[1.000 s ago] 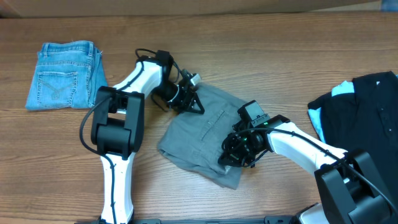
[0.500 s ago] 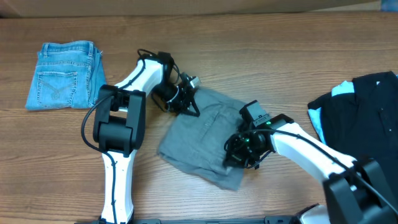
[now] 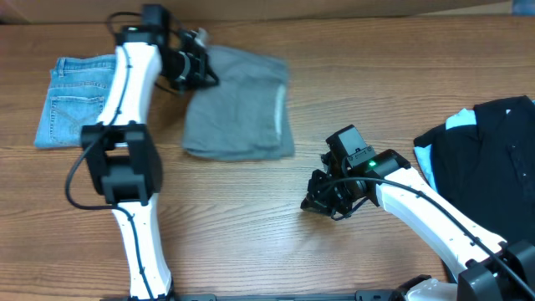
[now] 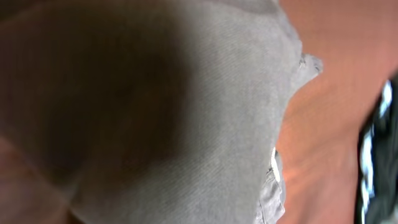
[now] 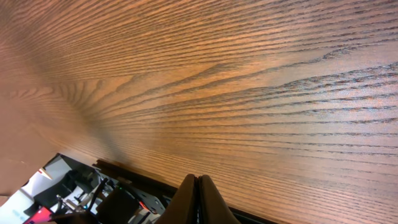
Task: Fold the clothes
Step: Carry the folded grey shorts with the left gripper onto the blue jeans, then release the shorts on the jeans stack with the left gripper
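Across the brown wood-grain desk point(image 3: 251, 226), grey-khaki cotton shorts point(image 3: 238, 104) folded at the far side, near smaller blue denim shorts point(image 3: 79, 100). Pinched at a corner in left jaws; right jaws shut, empty. Danger: one-corner tug spilling the fold.

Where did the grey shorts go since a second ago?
The left hand, shut on the grey shorts, dragged them up and left, beside the blue denim shorts. The right hand no longer touches them; it is shut over bare table. The denim shorts and black clothes stayed put.
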`<state>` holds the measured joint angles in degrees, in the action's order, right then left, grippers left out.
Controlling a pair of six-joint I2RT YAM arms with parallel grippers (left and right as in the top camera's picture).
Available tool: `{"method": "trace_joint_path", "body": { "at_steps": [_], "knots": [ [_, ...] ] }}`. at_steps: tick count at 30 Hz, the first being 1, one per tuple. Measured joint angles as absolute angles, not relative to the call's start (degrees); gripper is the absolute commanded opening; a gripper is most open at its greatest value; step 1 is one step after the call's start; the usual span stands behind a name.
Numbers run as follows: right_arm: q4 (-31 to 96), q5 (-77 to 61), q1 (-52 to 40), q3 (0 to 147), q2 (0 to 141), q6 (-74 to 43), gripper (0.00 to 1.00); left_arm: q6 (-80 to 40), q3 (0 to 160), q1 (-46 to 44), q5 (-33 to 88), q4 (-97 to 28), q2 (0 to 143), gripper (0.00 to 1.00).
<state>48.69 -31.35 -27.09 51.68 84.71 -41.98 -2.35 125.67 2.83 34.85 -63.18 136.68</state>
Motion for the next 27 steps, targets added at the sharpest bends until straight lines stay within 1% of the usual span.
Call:
{"method": "trace_joint_path", "body": {
  "at_steps": [11, 19, 23, 27],
  "knots": [
    [49.63, -31.77, -27.09, 51.68, 84.71, -42.22, 0.05, -12.43, 126.17, 16.73, 34.57, -49.82, 136.68, 0.04],
    [49.76, -32.64, -27.09, 51.68, 84.71, -44.34, 0.05, -24.97, 126.17, 25.82, 41.56, -37.65, 136.68, 0.04],
    [49.43, -32.82, -27.09, 51.68, 84.71, -45.43, 0.05, -31.55, 126.17, 29.56, 46.22, -34.79, 136.68, 0.04],
    [48.97, -32.84, -27.09, 51.68, 84.71, -45.84, 0.05, -34.79, 126.17, 31.97, 49.23, -34.54, 136.68, 0.04]
  ]
}}
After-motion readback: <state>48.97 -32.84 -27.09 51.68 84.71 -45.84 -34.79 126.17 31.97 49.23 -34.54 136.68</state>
